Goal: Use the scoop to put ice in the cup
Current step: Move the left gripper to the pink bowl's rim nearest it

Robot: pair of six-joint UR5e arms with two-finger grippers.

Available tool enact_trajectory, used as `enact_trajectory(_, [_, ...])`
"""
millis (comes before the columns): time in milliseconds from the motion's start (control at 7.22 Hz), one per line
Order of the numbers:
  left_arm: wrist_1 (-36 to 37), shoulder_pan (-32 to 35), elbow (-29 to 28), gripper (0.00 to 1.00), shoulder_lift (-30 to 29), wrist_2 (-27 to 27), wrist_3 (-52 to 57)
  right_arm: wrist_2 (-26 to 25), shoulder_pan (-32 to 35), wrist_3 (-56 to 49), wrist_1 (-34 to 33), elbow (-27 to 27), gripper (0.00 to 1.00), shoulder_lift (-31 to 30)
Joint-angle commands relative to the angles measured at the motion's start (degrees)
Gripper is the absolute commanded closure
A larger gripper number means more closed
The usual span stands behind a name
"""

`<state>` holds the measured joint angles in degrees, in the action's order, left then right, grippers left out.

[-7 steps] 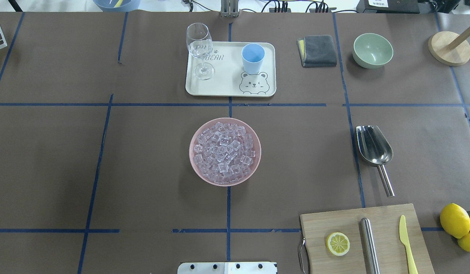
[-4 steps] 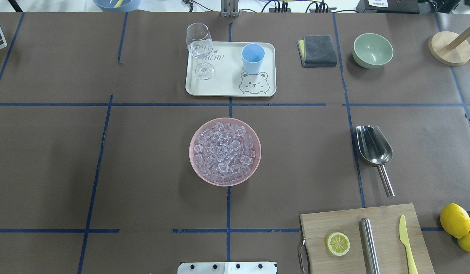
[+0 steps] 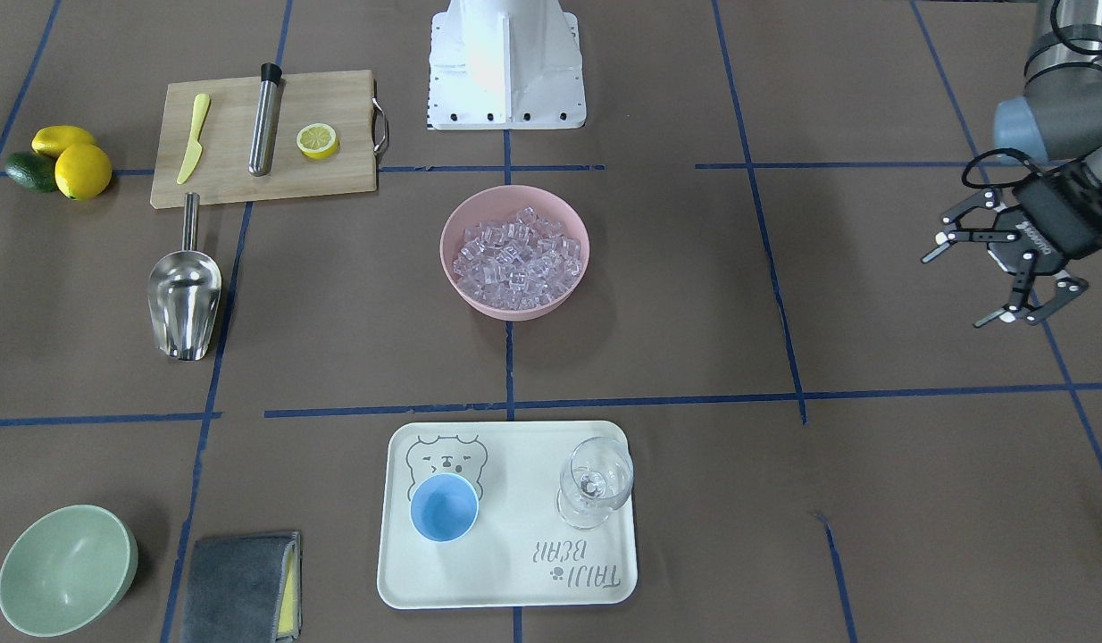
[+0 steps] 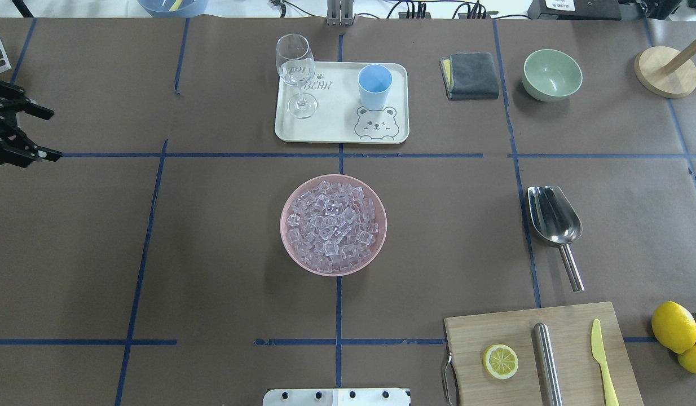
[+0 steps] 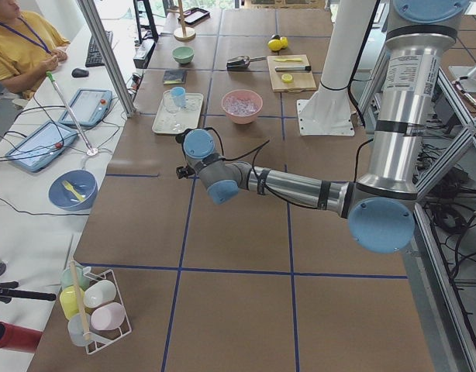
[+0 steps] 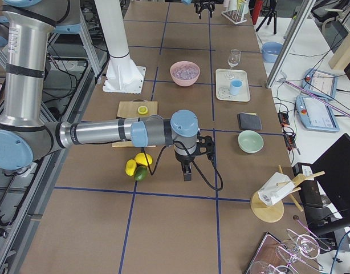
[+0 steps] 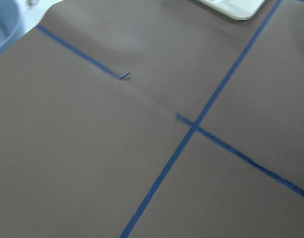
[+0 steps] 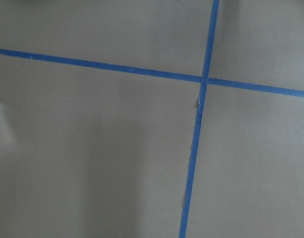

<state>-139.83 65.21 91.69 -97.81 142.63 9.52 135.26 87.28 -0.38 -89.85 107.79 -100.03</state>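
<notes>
The scoop [image 4: 554,217] lies right of the ice [image 4: 332,223] in its pink bowl [image 4: 283,231], handle nearward, the cup [image 4: 374,84] on the far tray [image 4: 331,127]: you do best to clamp the right gripper [image 6: 187,171] (open) across that thin handle mid-length, while the left gripper [image 4: 52,135] hangs far left, fingers apart, empty.

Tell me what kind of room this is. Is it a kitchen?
Most likely a robot testing lab, not a kitchen. A big metal robot arm reaches over a table marked into squares with blue tape, and tablets lie on a white side bench.
</notes>
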Motion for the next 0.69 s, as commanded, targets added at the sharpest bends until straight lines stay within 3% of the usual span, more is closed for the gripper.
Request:
enact_trajectory(0, [-2.29,-10.93,-0.72,0.0,-5.17,-3.2,-1.86,0.17,-0.01,0.03,3.16,0.06,0.0,-0.16])
enact_trajectory(138, [-2.89,-14.47,-1.33,0.0,-6.5,-7.67,-1.7,0.26,-0.01,0.12,3.71,0.06,0.0,-0.16])
enact_trajectory(277, [-3.6,-18.42,-3.08,0.0,-9.21,-8.41,-1.7,0.18,-0.44,0.12,3.89,-0.03,0.0,-0.16])
enact_trajectory(554, [-12.08,-25.38,-7.56,0.0,-12.04,-10.33,-1.78,0.18,-0.79,0.03,3.89,-0.03,0.0,-0.16])
